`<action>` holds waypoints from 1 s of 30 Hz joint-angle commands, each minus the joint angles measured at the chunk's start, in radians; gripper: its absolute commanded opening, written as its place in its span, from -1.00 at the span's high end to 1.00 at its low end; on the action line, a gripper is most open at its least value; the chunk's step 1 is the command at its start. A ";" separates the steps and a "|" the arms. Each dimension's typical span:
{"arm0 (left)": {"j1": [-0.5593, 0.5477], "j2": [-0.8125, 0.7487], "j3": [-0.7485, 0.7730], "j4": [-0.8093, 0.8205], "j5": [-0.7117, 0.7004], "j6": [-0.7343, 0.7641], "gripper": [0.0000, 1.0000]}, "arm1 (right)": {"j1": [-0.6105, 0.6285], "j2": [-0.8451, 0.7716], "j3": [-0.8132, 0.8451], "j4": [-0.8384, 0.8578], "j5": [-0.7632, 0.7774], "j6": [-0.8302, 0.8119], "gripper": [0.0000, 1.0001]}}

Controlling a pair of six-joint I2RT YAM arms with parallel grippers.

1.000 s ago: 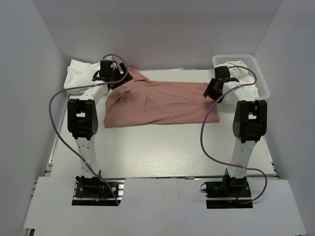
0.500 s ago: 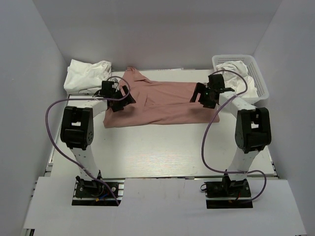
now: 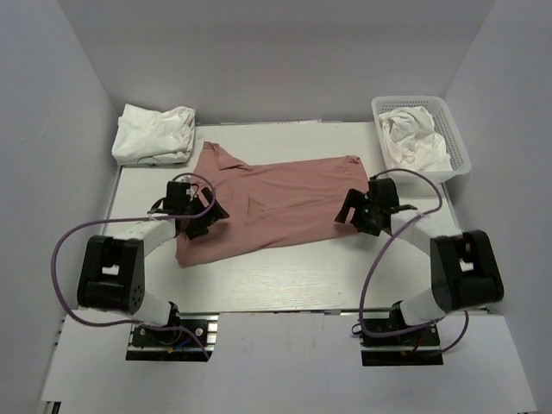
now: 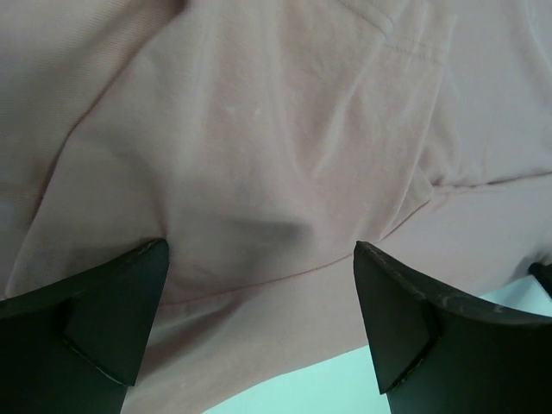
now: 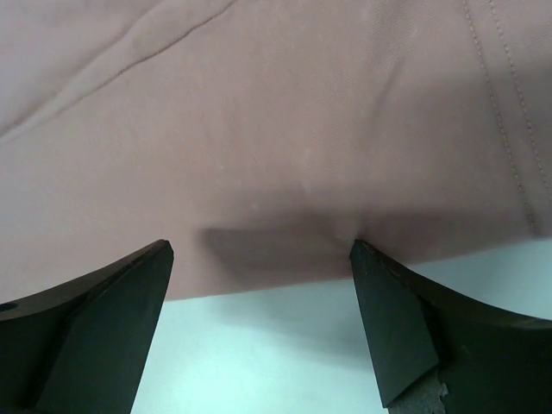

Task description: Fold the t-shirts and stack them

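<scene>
The dusty-pink t-shirt lies spread flat across the middle of the table, its print not showing. My left gripper is low over its near-left part, jaws wide open on the pink cloth. My right gripper is low at its near-right edge, jaws wide open over the hem. Neither holds anything. A crumpled white t-shirt pile lies at the back left. Another white t-shirt sits in the basket.
A white plastic basket stands at the back right corner. White enclosure walls close in the table on three sides. Bare tabletop runs between the shirt's near edge and the arm bases; it also shows in the wrist views.
Both grippers swept from the shirt's far edge across it toward the near side. The arms are folded low now. The shirt has shifted nearer, most at its left end.
</scene>
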 commanded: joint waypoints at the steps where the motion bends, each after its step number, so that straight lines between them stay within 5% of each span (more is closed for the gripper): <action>1: -0.010 -0.088 -0.162 -0.327 -0.065 -0.070 -1.00 | 0.017 -0.164 -0.196 -0.109 0.034 0.062 -0.81; 6: -0.010 -0.389 -0.254 -0.473 0.001 -0.103 -1.00 | 0.047 -0.384 -0.273 -0.220 0.042 0.034 -0.81; 12: -0.010 -0.529 -0.082 -0.489 -0.101 -0.077 -1.00 | 0.062 -0.539 -0.203 -0.182 0.022 -0.018 -0.81; 22: 0.013 -0.025 0.448 -0.455 -0.455 -0.078 -1.00 | 0.056 -0.344 0.038 -0.062 0.059 -0.009 -0.81; 30: 0.041 0.388 0.861 -0.539 -0.526 -0.050 -1.00 | 0.057 -0.101 0.254 -0.122 0.166 -0.050 -0.81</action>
